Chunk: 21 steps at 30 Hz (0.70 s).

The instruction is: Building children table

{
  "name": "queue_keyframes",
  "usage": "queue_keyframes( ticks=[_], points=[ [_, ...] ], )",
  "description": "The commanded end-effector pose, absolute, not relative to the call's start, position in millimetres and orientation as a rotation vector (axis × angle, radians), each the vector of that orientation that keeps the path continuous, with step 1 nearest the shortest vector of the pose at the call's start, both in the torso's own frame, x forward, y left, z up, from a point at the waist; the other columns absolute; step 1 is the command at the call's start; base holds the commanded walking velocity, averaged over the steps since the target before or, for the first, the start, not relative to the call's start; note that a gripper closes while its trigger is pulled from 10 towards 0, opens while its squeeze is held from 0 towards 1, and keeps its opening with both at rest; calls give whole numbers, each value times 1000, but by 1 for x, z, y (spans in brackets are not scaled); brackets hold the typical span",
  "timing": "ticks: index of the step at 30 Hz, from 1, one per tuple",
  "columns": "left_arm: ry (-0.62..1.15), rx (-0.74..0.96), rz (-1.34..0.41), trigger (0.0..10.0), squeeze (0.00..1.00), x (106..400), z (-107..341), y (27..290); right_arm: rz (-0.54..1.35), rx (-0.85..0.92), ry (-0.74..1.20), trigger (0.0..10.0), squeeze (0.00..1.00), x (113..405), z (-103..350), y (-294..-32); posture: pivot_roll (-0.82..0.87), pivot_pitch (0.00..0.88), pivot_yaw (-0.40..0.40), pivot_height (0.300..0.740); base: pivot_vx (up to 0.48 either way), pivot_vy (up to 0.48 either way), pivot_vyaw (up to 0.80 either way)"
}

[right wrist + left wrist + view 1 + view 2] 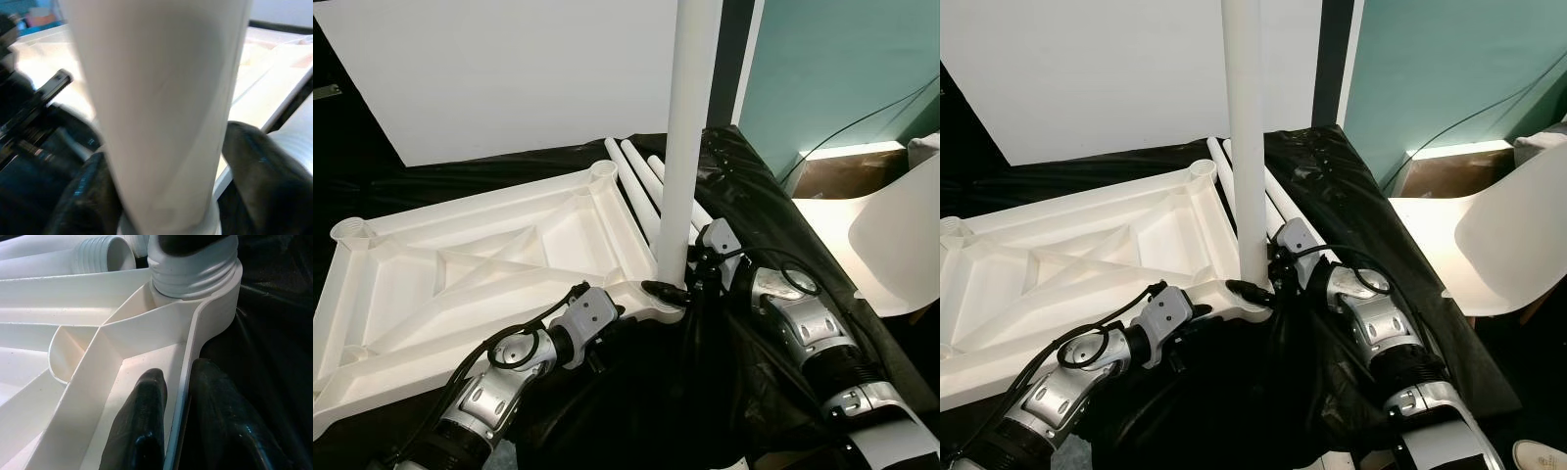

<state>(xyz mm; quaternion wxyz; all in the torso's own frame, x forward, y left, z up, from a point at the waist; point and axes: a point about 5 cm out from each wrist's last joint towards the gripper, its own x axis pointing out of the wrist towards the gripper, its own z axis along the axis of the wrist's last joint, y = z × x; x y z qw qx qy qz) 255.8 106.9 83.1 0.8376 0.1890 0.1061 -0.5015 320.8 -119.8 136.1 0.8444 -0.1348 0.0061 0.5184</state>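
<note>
Surface: black sheet [734, 166] over table.
Leg [690, 117]: upright in tabletop [480, 264] near-right corner socket.
Right gripper [161, 196]: clamps leg.
Left gripper [178, 416]: pinches tabletop rim.

Pretty cramped around the near corner socket [661, 299]. It's taken up by the upright leg [690, 127], which is clamped near its base by the right gripper [690, 279], so access from the right is blocked. The near rim of the tabletop [460, 284] is pinched by the left gripper [178, 396], one finger inside the rim wall and one outside, so that edge is occupied too. The far right side is crowded by three spare legs [641, 181] lying just beside the tabletop. Open pockets are left between the ribs [489, 259] in the middle. The far corner socket [602, 171] and left corner socket [350, 230] are unobstructed.
</note>
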Motion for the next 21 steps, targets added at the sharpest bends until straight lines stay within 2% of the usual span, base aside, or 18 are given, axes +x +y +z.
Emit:
queue_keyframes(
  ticks=[1,12,14,16,18,19,20,21],
  points=[
    [415,381,-1283,10000,0,228,52,106,1074,-300,59,0,0,325,136,-136,-37,0,30,740,0,0,0],
    [419,387,-1285,10000,0,227,52,107,1068,-276,59,0,0,326,136,-134,-34,0,37,740,0,0,0],
    [421,391,-1285,10000,0,227,52,109,954,-197,12,0,0,319,124,-119,-35,0,39,740,0,0,0],
    [422,392,-1286,10000,0,227,52,109,904,-169,-6,0,0,316,120,-114,-35,0,39,740,0,0,0],
    [422,396,-1286,10000,0,227,52,109,648,-89,-75,0,0,312,113,-111,-31,0,40,740,0,0,0],
    [422,396,-1286,10000,0,227,52,109,648,-89,-75,0,0,312,113,-111,-31,0,40,740,0,0,0],
    [420,395,-1286,10000,0,228,53,110,505,-37,-102,0,0,304,106,-110,-31,0,42,740,0,0,0],
    [420,395,-1285,10000,0,228,53,110,485,-35,-104,0,0,302,105,-109,-31,0,43,740,0,0,0]
  ],
)
